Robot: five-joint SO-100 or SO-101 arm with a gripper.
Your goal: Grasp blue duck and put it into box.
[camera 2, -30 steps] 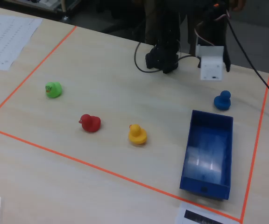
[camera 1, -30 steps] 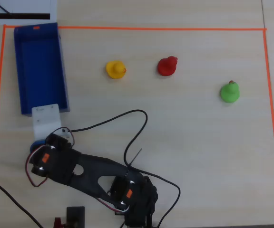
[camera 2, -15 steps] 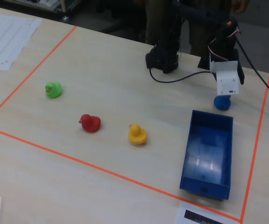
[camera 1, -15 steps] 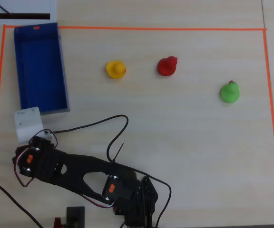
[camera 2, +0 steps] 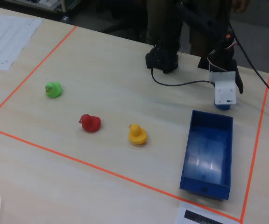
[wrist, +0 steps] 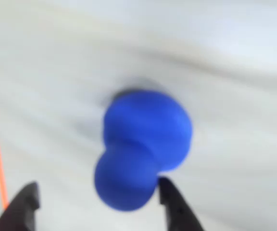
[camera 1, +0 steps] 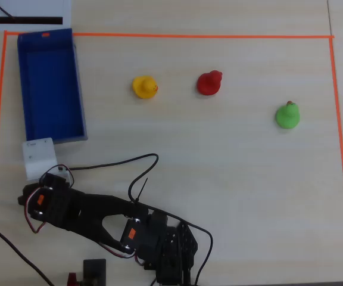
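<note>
The blue duck (wrist: 143, 144) fills the middle of the wrist view, blurred, standing on the pale table. My gripper (wrist: 99, 204) is open just above it: the left finger (wrist: 25, 207) stands well clear, and the right finger (wrist: 174, 204) sits right at the duck's lower lobe. In the fixed view only a sliver of the blue duck (camera 2: 222, 107) shows under the arm's white wrist block (camera 2: 226, 93). In the overhead view my black gripper (camera 1: 39, 158) hides the duck. The box (camera 1: 49, 83) is empty, and its near end (camera 2: 207, 149) lies just beyond the wrist block.
A yellow duck (camera 1: 145, 87), a red duck (camera 1: 209, 83) and a green duck (camera 1: 287, 115) stand apart across the table. Orange tape (camera 1: 171, 36) frames the work area. A black cable (camera 1: 118, 162) loops beside the arm. Printed paper (camera 2: 6, 39) lies outside the tape.
The arm swung sideways and came down over the blue duck. The white wrist block now covers most of the duck in the fixed view. The other ducks and the box have not moved.
</note>
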